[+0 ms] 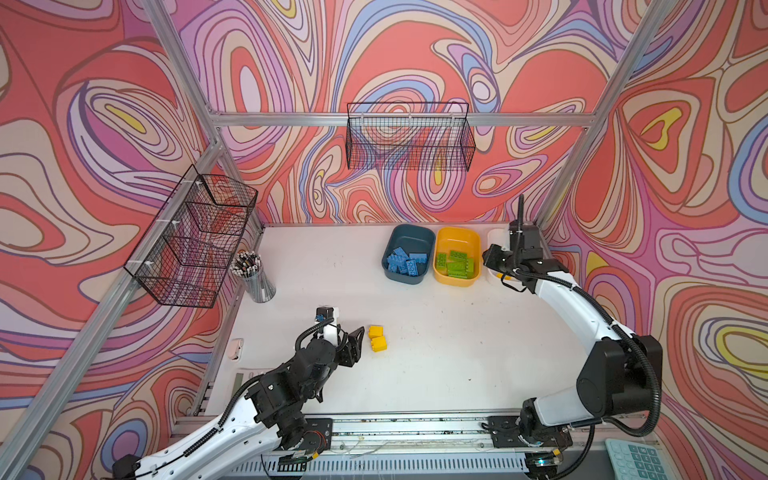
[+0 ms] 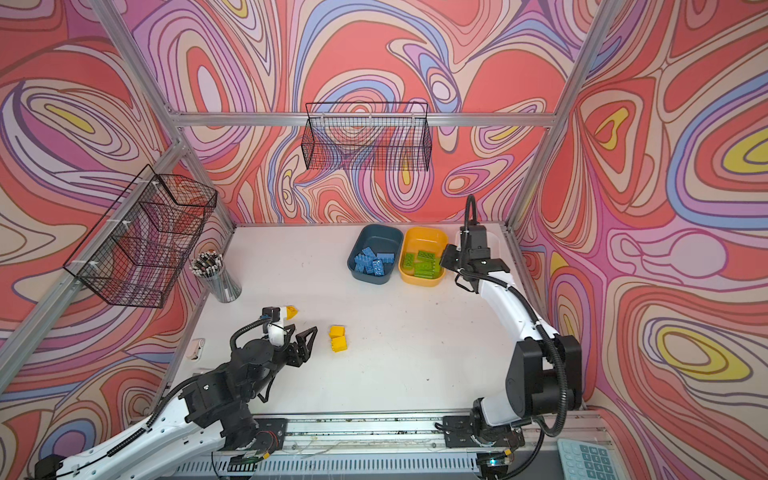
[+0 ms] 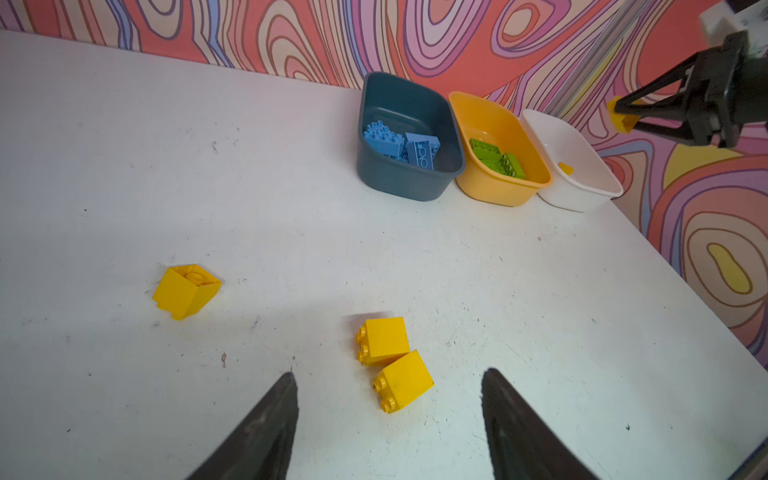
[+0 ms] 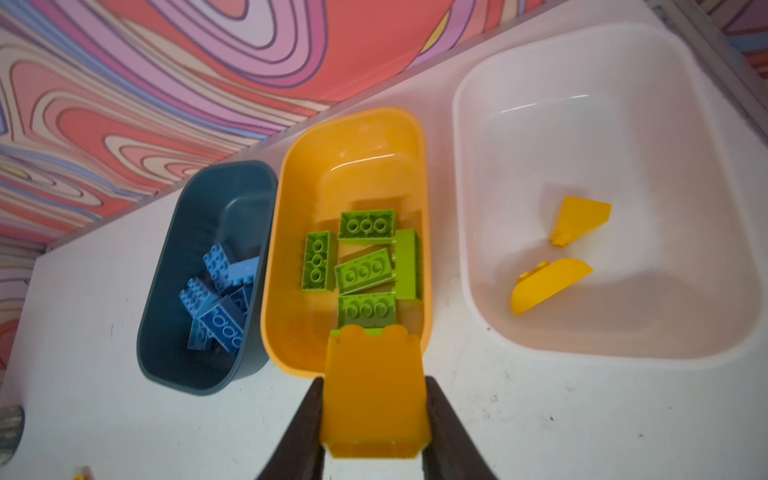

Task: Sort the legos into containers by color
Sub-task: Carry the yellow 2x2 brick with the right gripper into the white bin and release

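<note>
Walls (image 1: pixel 415 50) papered in swirling red, pink, lilac and blue bands close in a scuffed white surface (image 1: pixel 436 353), evenly lit. Silver aluminium frame bars (image 1: pixel 291 119) run along the corners. A black wire basket (image 1: pixel 409 137) hangs at 12 o'clock and a tiered black wire basket (image 1: pixel 195 237) at 9 o'clock. A metal mesh pencil cup (image 1: pixel 258 282) stands at 10 o'clock, and a pale teal calculator (image 1: pixel 636 459) lies at 5 o'clock.

Open bench (image 1: pixel 457 365) runs from the yellow-orange tub (image 1: pixel 457 280) forward to the near rail: free passage. Flanking that tub, the teal tub (image 1: pixel 405 277) and white tub (image 3: pixel 582 195) sit close-set; no room for jaws between. The right arm (image 1: pixel 557 295) overhangs the white tub. Well forward of the yellow-orange tub lie two yellow bricks (image 1: pixel 379 343), touching; a third brick (image 3: pixel 187 291) lies apart. The pencil cup (image 1: pixel 259 284) stands far aside, near a wall-hung wire basket (image 1: pixel 191 249).
</note>
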`<action>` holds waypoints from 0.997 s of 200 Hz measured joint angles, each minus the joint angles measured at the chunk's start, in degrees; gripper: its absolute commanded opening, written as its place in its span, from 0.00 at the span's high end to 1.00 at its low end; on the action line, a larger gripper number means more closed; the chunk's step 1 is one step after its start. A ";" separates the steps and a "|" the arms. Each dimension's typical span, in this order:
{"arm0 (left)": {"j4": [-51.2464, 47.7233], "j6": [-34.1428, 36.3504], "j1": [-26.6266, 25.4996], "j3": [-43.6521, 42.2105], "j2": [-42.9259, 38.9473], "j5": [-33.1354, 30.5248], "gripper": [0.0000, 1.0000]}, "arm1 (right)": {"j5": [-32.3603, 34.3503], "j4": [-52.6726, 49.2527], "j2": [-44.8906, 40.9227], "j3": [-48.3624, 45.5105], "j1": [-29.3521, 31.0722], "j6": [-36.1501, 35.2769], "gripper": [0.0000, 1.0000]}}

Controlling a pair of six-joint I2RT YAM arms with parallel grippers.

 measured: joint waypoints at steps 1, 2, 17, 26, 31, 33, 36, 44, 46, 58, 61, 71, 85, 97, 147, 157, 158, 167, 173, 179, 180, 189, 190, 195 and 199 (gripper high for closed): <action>0.00 -0.04 0.00 -0.02 0.13 0.04 0.30 | -0.07 0.09 0.09 0.04 -0.20 0.07 0.68; 0.04 -0.15 0.00 -0.02 0.44 0.13 0.30 | -0.17 0.15 0.24 0.09 -0.63 0.09 0.68; 0.57 -0.68 0.00 -0.04 2.86 1.01 0.30 | -1.49 1.16 2.12 0.96 -4.28 1.09 0.67; 1.07 -1.03 0.00 -0.07 4.31 1.70 0.30 | -1.99 1.99 3.45 1.42 -6.21 1.77 0.67; 1.33 -1.18 0.00 -0.07 5.11 2.08 0.30 | -2.21 2.54 4.22 1.62 -7.13 2.12 0.67; 1.42 -1.27 0.00 -0.07 5.46 2.25 0.30 | -2.23 2.78 4.59 1.68 -7.48 2.23 0.67; 1.57 -1.44 0.00 -0.07 6.03 2.45 0.30 | -2.25 3.08 5.05 1.81 -8.00 2.45 0.67; 1.90 -1.64 0.00 -0.07 7.26 3.02 0.30 | -2.25 3.65 6.25 2.01 -9.09 2.84 0.67; 1.97 -1.66 0.00 -0.07 7.48 3.08 0.30 | -2.21 3.67 6.47 2.05 -9.27 2.91 0.67; 2.47 -2.01 0.00 -0.07 9.14 3.82 0.30 | -1.88 4.07 8.52 2.82 -10.27 3.21 0.66; 2.62 -2.05 0.00 -0.07 9.51 4.00 0.30 | -1.75 4.17 9.05 3.02 -10.38 3.23 0.65; 2.95 -2.14 0.00 -0.07 10.49 4.50 0.30 | -1.46 4.26 10.60 3.78 -10.58 3.41 0.65; 3.30 -2.29 0.00 -0.07 11.58 5.09 0.30 | -1.20 4.37 12.37 4.70 -10.58 3.58 0.63; 3.52 -2.45 0.00 -0.07 12.33 5.46 0.30 | -1.03 4.42 13.20 5.20 -10.56 3.76 0.57; 3.52 -4.07 0.00 -0.04 16.65 6.86 0.31 | -0.17 5.29 13.38 7.08 -10.56 3.65 0.39; 3.48 -4.83 0.00 0.02 17.99 7.02 0.31 | -0.20 5.60 13.38 7.08 -10.56 3.65 0.39; 3.45 -4.92 0.00 0.07 18.16 7.04 0.31 | -0.20 5.62 13.38 7.08 -10.56 3.65 0.39; 3.37 -5.51 0.00 0.37 19.50 7.10 0.31 | -0.28 5.81 13.38 7.04 -10.56 3.65 0.39; 3.17 -5.90 0.00 0.76 20.57 7.13 0.31 | -0.48 6.16 13.29 6.86 -10.56 3.67 0.39; 2.80 -6.32 0.00 1.31 21.68 7.26 0.32 | -0.74 6.69 13.05 6.45 -10.56 3.69 0.39; 2.73 -6.38 0.00 1.40 21.86 7.28 0.32 | -0.76 6.88 12.94 6.29 -10.56 3.74 0.39; 2.36 -6.88 0.00 2.51 23.80 7.34 0.32 | -1.36 7.61 12.13 5.11 -10.56 3.91 0.39; 2.36 -6.93 0.00 2.62 23.96 7.32 0.32 | -1.42 7.65 12.04 5.01 -10.56 3.93 0.39; 2.19 -7.21 0.00 3.37 25.18 7.41 0.32 | -1.77 8.15 11.30 4.07 -10.56 4.17 0.39; 2.16 -7.43 0.00 3.87 25.97 7.43 0.32 | -2.14 8.39 10.73 3.39 -10.56 4.37 0.39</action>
